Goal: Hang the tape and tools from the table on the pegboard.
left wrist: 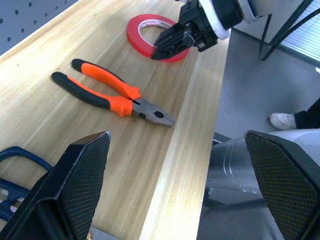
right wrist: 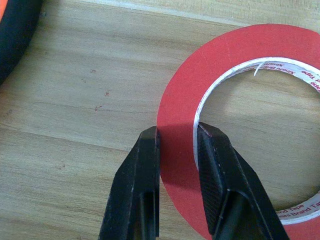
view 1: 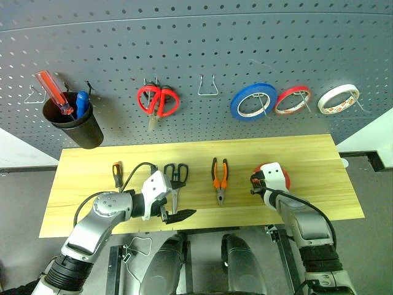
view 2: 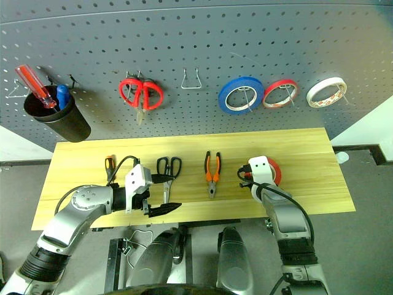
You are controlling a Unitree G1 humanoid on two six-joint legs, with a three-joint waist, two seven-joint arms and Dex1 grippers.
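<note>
The red tape (right wrist: 180, 110) lies flat on the table (view 1: 307, 153) at its right. My right gripper (right wrist: 177, 132) is shut on the roll's band, one finger outside the ring and one inside its pale core. The pliers (view 1: 220, 179) with orange-and-black handles lie mid-table. Left of them are the dark-handled scissors (view 1: 177, 174) and the small orange-handled screwdriver (view 1: 116, 173). My left gripper (view 1: 177, 210) hovers open and holding nothing at the table's front edge, just in front of the scissors. The pegboard (view 1: 196, 49) rises behind the table.
On the pegboard hang a black cup (view 1: 80, 126) holding long red and blue screwdrivers, red-handled scissors (view 1: 158, 100), an empty wire hook (view 1: 207, 86), a blue roll (view 1: 253, 100), a red roll (view 1: 293, 99) and a white roll (view 1: 338, 98). A person's shoe (left wrist: 282, 120) is on the floor beyond the table.
</note>
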